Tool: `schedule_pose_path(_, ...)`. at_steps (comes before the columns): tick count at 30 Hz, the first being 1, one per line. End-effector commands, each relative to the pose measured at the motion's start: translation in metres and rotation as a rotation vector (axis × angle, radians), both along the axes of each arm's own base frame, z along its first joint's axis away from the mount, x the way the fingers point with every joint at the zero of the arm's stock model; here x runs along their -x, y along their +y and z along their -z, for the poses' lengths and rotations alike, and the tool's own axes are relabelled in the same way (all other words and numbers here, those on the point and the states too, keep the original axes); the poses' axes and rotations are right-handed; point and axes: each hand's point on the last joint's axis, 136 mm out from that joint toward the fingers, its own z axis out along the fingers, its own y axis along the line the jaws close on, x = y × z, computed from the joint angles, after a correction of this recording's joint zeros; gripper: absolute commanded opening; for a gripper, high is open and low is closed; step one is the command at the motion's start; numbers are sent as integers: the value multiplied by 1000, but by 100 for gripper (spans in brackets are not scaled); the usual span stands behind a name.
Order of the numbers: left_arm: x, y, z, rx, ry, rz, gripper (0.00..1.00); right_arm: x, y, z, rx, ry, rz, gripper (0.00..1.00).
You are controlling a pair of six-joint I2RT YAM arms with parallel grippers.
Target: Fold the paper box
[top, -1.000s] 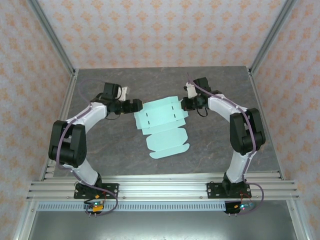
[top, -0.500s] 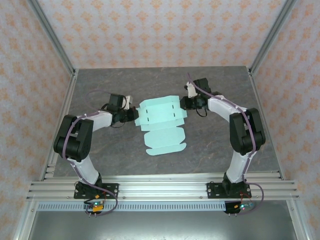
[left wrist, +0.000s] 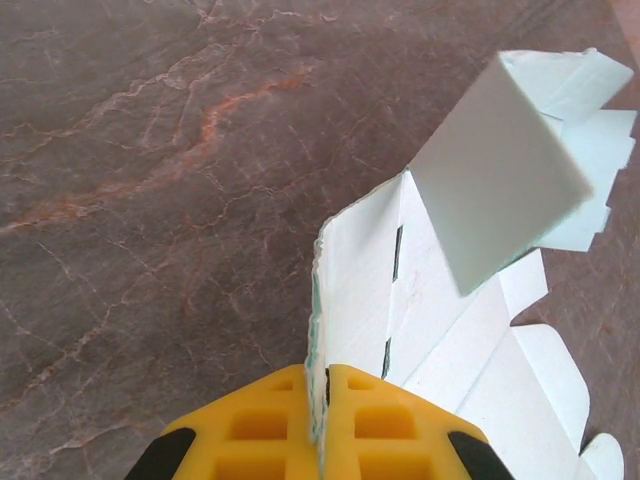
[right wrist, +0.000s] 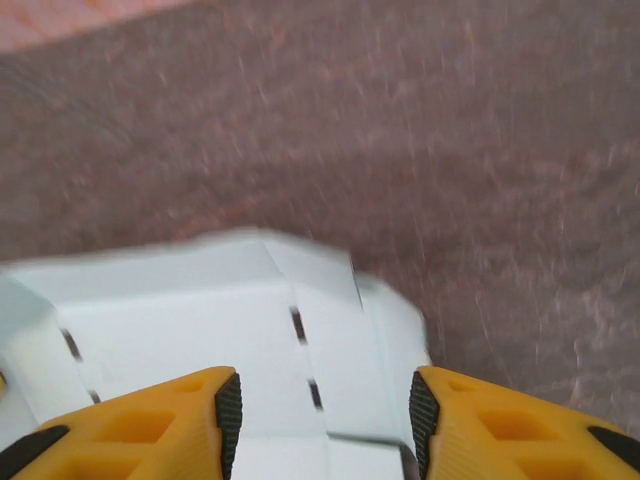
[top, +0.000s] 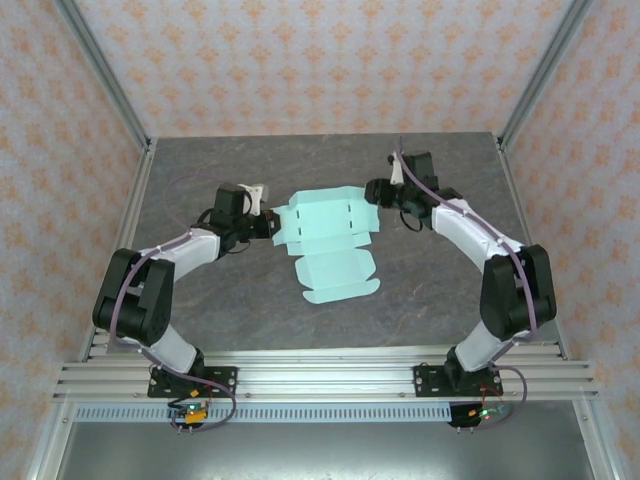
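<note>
The paper box (top: 325, 240) is a pale mint die-cut sheet lying mid-table, its far panel partly raised and its rounded tabs pointing toward the arms. My left gripper (top: 270, 225) is at the sheet's left edge. In the left wrist view its yellow fingers (left wrist: 270, 430) are shut on that upright card edge (left wrist: 355, 290), with a folded flap (left wrist: 495, 190) standing beyond. My right gripper (top: 373, 191) sits at the sheet's far right corner. In the blurred right wrist view it (right wrist: 320, 415) is open, with the card (right wrist: 200, 320) showing in the gap and neither pad touching it.
The dark marbled table (top: 200, 170) is bounded by aluminium frame posts (top: 110, 95) and patterned walls on three sides. A metal rail (top: 320, 375) carrying both arm bases runs along the near edge.
My left gripper has closed in and shut on the sheet's left edge. My right gripper has opened, let go of the right edge and drawn back toward the far right. The sheet shifted slightly.
</note>
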Motion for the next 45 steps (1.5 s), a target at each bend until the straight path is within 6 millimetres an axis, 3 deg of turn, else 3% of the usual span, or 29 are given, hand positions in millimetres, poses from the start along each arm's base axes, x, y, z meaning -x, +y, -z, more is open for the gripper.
schedule_pose_path(1,-9,1,-19,-26,-113,-10,0,-5,-11,-22,-98,97,199,51)
schedule_pose_path(3,-11,1,-20,-16,-111,-22,0,0,7,-22,-228,176,200,51)
schedule_pose_path(5,-14,2,-20,-3,-89,-51,0,11,43,-26,-312,166,30,51)
schedule_pose_path(7,-15,-1,-22,34,-73,-61,0,27,66,-13,-192,112,-126,50)
schedule_pose_path(10,-17,-4,-26,83,-62,-81,0,57,90,22,67,125,-293,51)
schedule_pose_path(11,-17,-4,-25,86,-54,-81,0,65,99,32,118,122,-328,58)
schedule_pose_path(12,-17,-5,-24,87,-42,-81,0,74,109,41,145,118,-350,80)
schedule_pose_path(14,-17,-7,-23,97,-20,-77,0,85,127,55,150,122,-365,83)
schedule_pose_path(19,-16,-12,-19,138,16,-74,0,87,144,80,221,87,-319,82)
schedule_pose_path(24,-17,-18,-19,164,55,-59,0,98,170,94,286,86,-409,82)
schedule_pose_path(30,-17,-18,-14,153,75,-59,0,86,164,110,348,98,-329,82)
schedule_pose_path(35,-17,-16,-10,137,76,-59,0,70,142,100,401,53,-185,79)
schedule_pose_path(38,-16,-16,-7,125,72,-57,0,63,130,98,370,80,-125,78)
schedule_pose_path(45,-17,-15,-1,119,72,-57,0,52,106,118,241,196,-51,71)
